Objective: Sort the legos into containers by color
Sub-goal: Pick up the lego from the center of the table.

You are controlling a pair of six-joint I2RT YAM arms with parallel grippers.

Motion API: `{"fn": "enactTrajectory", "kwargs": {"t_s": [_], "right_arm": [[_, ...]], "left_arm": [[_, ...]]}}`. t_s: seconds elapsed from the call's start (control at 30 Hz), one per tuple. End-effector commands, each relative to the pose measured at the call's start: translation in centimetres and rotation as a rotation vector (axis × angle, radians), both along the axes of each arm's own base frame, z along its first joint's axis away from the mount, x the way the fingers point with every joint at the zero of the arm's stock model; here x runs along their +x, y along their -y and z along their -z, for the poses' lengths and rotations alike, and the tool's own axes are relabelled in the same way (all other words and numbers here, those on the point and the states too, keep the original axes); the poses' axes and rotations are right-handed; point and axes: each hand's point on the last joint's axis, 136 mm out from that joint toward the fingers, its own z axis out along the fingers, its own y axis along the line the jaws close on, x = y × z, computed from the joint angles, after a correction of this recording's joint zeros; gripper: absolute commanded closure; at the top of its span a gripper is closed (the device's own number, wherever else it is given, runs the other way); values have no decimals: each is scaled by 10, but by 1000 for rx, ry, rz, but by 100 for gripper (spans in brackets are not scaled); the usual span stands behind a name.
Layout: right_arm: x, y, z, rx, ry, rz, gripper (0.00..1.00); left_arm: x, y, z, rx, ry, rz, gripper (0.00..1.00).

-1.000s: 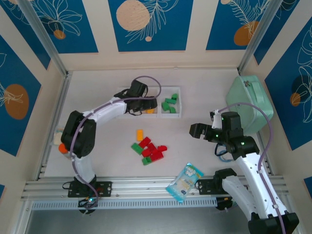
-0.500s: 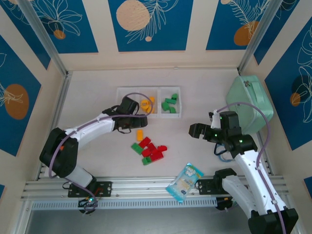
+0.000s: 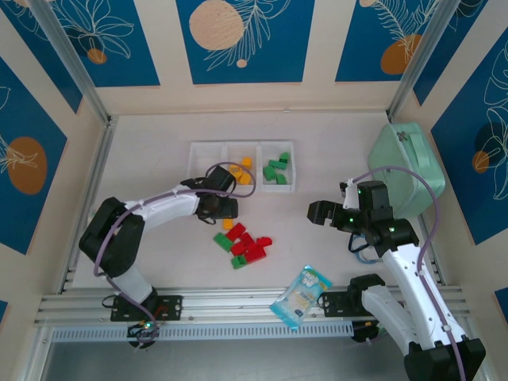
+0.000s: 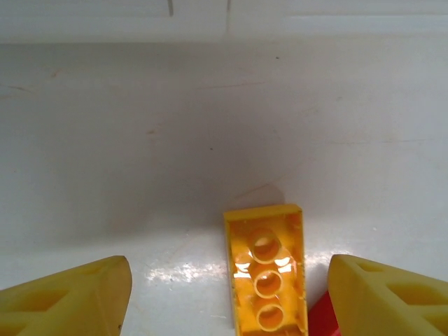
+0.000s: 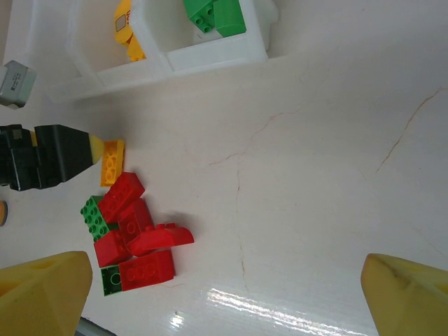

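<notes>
White tabletop (image 3: 159,159), blue-panelled walls (image 3: 246,40). Ahead of the left gripper (image 3: 225,213) stand the bins (image 3: 205,157), with yellow-orange bricks (image 3: 241,167) in the middle one and green bricks (image 3: 277,170) in the right one. Its fingers are spread either side of a yellow brick (image 4: 266,280) without touching it. That brick lies underside up, its long axis pointing toward the bins. A red-and-green pile (image 5: 131,238) sits just beside it. The right gripper (image 3: 315,213) is wide apart, well off from the pile. Print on the packet (image 3: 300,295) is too small to read.

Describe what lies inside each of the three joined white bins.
Right bin: green bricks. Middle bin: yellow-orange bricks, partly hidden by the left arm's cable. Left bin: no bricks visible, though the left arm covers its near corner.
</notes>
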Motion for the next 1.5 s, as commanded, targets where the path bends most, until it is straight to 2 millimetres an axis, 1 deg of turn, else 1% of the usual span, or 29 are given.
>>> {"fn": "enactTrajectory", "kwargs": {"t_s": [0.0, 0.23, 0.33, 0.53, 0.6, 0.77, 0.87, 0.93, 1.0, 1.1, 1.17, 1.2, 1.23, 1.33, 1.4, 1.47], "right_arm": [[-2, -3, -1, 7, 7, -16, 1], [-2, -3, 1, 7, 4, -14, 1], [-1, -2, 1, 3, 4, -10, 1], [-1, -2, 2, 2, 1, -11, 1], [-1, -2, 2, 3, 0, -11, 1], [0, -2, 2, 5, 2, -11, 1], [0, -2, 2, 7, 1, -10, 1], [1, -2, 2, 12, 3, -9, 1], [1, -2, 2, 13, 2, -8, 1], [0, -2, 2, 12, 2, -9, 1], [1, -2, 2, 11, 2, -8, 1], [1, -2, 2, 12, 1, -7, 1], [1, -2, 2, 12, 1, -7, 1], [1, -2, 2, 11, 1, -6, 1], [1, -1, 2, 11, 1, -5, 1], [1, -2, 2, 11, 2, -8, 1]], "left_arm": [[1, -8, 4, 68, -13, -6, 27], [2, 0, 21, 53, -48, 3, 29], [2, 6, 24, 33, -55, 13, 30], [3, 10, 32, 34, -79, 24, 34], [3, 11, 35, 36, -90, 26, 39], [2, 14, 41, 23, -109, 23, 57], [0, 14, 43, 20, -118, 9, 63], [-1, 14, 45, 20, -124, 4, 69], [-1, 15, 44, 14, -126, 3, 78], [-1, 15, 37, 0, -112, -1, 87], [-2, 13, 30, -5, -99, -8, 97], [-1, 12, 24, -8, -85, -14, 100], [0, 11, 20, -12, -73, -17, 100], [3, 10, -4, -30, -18, -23, 100], [10, 9, -25, -25, 32, -19, 100], [22, 10, -46, -14, 85, -4, 100]]}}
